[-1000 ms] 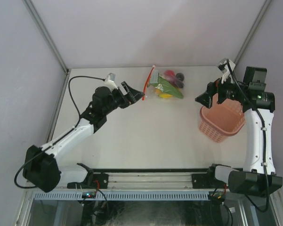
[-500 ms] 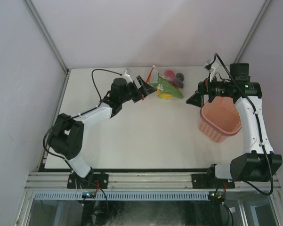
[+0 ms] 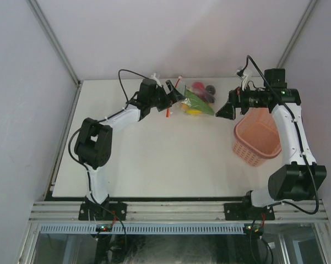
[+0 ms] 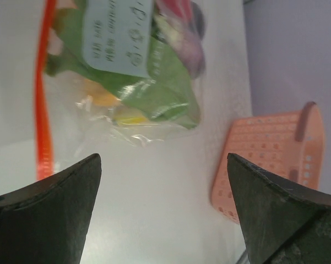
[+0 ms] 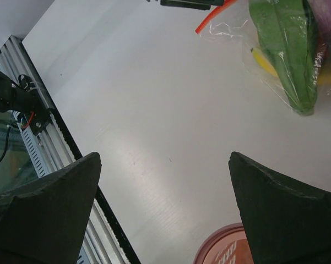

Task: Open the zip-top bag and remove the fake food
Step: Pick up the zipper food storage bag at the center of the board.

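Judged best to close squarely on the red zipper strip (image 4: 42, 110), clear of the fake food (image 3: 199, 102). Logged zip-top bag (image 3: 180, 104) lying at far centre. Noted left gripper (image 3: 174, 94) jaws spread wide just beside strip, holding nothing; right gripper (image 3: 224, 111) likewise wide and empty, right of bag.

The clear zip-top bag (image 3: 188, 103) lies flat at the table's (image 3: 154, 159) far side, red-orange zipper strip (image 4: 42, 99) on its left, the fake food (image 3: 200, 97) inside it — green leaf, yellow banana, red and dark rounds.
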